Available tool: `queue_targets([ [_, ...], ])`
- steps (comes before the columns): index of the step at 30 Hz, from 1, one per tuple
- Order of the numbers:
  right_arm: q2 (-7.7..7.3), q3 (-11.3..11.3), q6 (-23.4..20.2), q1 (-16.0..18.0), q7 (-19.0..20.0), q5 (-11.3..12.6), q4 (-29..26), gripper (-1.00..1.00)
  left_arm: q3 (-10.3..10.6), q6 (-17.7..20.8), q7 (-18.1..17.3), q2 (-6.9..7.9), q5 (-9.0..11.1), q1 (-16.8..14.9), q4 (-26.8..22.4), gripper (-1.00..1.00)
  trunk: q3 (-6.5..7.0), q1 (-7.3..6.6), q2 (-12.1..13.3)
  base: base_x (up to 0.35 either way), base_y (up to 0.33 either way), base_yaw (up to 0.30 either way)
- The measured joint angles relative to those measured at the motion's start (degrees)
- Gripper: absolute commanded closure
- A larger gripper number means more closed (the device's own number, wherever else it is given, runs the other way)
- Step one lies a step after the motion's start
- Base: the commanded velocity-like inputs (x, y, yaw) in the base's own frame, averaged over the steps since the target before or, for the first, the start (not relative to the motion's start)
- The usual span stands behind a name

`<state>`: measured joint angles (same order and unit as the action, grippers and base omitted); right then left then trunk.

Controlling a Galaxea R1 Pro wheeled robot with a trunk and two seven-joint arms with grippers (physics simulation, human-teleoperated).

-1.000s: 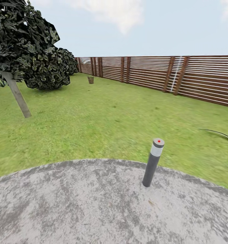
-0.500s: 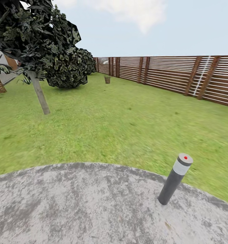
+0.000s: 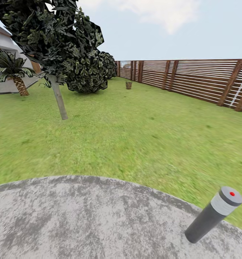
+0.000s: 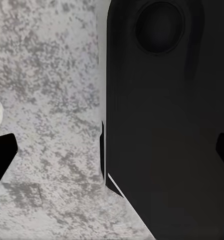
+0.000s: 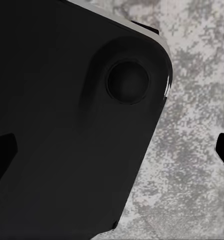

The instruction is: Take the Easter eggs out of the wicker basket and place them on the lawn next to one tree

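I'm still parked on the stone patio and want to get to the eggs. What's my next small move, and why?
Probably drive forward off the grey patio onto the lawn, heading for the small brown wicker basket far off near the fence. It is well beyond arm's reach, and the bollard stands off to the right of that line.
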<state>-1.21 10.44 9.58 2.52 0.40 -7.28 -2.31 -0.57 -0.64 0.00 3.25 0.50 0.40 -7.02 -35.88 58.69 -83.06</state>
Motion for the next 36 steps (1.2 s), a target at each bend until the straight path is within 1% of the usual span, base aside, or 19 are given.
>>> queue_targets([
  [17,-0.46,0.2,-0.1,0.0,0.0,-0.1,0.2,-1.0,0.0,0.0,0.0,0.0,0.0,0.0,0.0,-1.0,0.0,0.0,0.0,0.323,0.0,0.003],
  [26,-0.19,0.0,-0.1,0.0,0.0,0.3,-0.1,-1.0,0.0,0.0,0.0,0.0,0.0,0.0,0.0,-1.0,0.0,0.0,0.0,0.323,0.0,-0.002],
  [29,-0.22,-0.2,-0.1,0.0,0.0,0.4,-0.2,-1.0,0.0,0.0,0.0,0.0,0.0,0.0,0.0,-1.0,0.0,0.0,0.0,0.323,0.0,-0.13],
  [34,-0.26,-0.3,-0.1,0.0,0.0,0.4,-0.3,-1.0,0.0,0.0,0.0,0.0,0.0,0.0,0.0,-1.0,0.0,0.0,0.0,0.323,0.0,-0.258],
  [36,-0.25,-0.2,-0.1,0.0,0.0,0.4,-0.3,-1.0,0.0,0.0,0.0,0.0,0.0,0.0,0.0,-1.0,0.0,0.0,0.0,0.323,0.0,-0.073],
])
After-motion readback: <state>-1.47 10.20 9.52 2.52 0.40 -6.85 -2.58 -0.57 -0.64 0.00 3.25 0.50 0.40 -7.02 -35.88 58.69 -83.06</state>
